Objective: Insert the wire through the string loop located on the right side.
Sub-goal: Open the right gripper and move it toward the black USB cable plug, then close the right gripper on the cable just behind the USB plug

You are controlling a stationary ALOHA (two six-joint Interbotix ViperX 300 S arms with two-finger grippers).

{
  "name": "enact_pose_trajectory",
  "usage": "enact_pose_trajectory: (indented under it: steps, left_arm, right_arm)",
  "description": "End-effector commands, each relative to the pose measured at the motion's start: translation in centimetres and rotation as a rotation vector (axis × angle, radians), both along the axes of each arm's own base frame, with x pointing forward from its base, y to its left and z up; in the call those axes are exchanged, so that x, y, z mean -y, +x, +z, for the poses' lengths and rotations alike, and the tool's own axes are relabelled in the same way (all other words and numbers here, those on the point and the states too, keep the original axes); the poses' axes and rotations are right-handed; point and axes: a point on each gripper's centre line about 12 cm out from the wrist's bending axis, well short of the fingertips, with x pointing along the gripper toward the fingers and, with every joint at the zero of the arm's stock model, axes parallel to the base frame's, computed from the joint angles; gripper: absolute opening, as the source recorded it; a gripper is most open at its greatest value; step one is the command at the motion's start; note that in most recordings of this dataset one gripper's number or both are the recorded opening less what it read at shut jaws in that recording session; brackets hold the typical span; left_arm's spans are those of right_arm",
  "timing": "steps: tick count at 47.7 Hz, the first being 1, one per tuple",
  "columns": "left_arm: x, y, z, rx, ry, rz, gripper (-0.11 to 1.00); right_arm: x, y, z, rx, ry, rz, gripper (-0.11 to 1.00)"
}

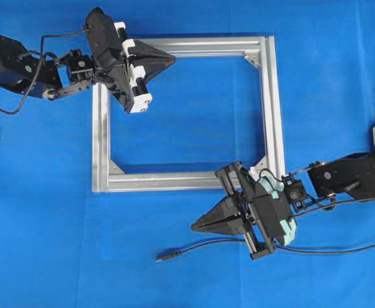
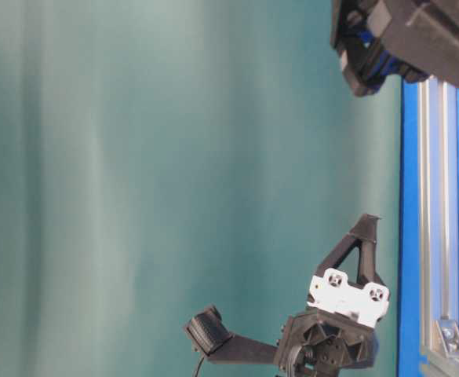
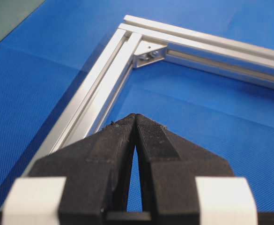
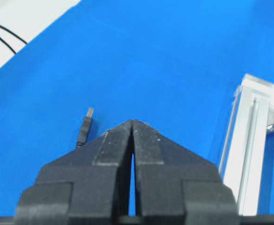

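Note:
The wire [image 1: 206, 245] lies on the blue cloth below the silver frame [image 1: 100, 141], its plug tip [image 1: 162, 258] pointing left. In the right wrist view the plug [image 4: 85, 126] lies just left of my right gripper [image 4: 132, 122], apart from it. My right gripper [image 1: 194, 226] is shut and empty, above the wire and below the frame's bottom bar. My left gripper [image 1: 174, 59] is shut and empty over the frame's top left corner. A tiny white bit [image 1: 254, 172] at the frame's lower right corner may be the string loop, partly hidden by the right gripper's body.
The wire trails off the right edge [image 1: 366, 247]. Silver corner brackets [image 3: 148, 52] sit inside the frame's corners. In the table-level view the left gripper [image 2: 368, 221] hangs beside the frame [image 2: 437, 196]. Dark mounts stand at the cloth's left and right edges.

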Motion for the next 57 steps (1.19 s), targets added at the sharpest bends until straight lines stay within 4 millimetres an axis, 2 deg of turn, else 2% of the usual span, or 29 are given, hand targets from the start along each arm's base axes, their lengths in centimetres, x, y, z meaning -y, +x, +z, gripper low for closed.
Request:
enact_pose_trajectory:
  steps: [1, 6, 14, 16, 21, 32, 50, 57]
  left_arm:
    - [0.1, 0.2, 1.5, 0.042, 0.016, -0.006, 0.0]
    - [0.1, 0.2, 1.4, 0.04, 0.015, -0.006, 0.0]
    - [0.1, 0.2, 1.4, 0.04, 0.015, -0.006, 0.0]
    - [0.0, 0.2, 1.4, 0.04, 0.015, -0.004, 0.0]
    - [0.0, 0.2, 1.4, 0.042, 0.016, -0.004, 0.0]
    - [0.0, 0.3, 1.5, 0.042, 0.016, -0.004, 0.0]
    - [0.0, 0.3, 1.6, 0.044, 0.017, -0.005, 0.0]
    - [0.1, 0.2, 1.5, 0.043, 0.016, -0.006, 0.0]
  right_arm:
    - [-0.4, 0.2, 1.6, 0.034, 0.022, 0.006, 0.04]
    - [-0.7, 0.1, 1.6, 0.021, 0.044, 0.009, 0.27]
    - [-0.9, 0.1, 1.4, -0.001, 0.059, 0.001, 0.8]
    - [-0.9, 0.1, 1.4, -0.003, 0.066, -0.007, 0.87]
    - [-0.9, 0.0, 1.3, -0.011, 0.073, -0.018, 0.8]
    - [-1.5, 0.4, 0.4, -0.053, 0.092, -0.041, 0.83]
    - [-3.4, 2.2, -4.6, -0.16, 0.133, -0.084, 0.83]
    - [-3.5, 2.5, -6.0, -0.191, 0.142, -0.105, 0.83]
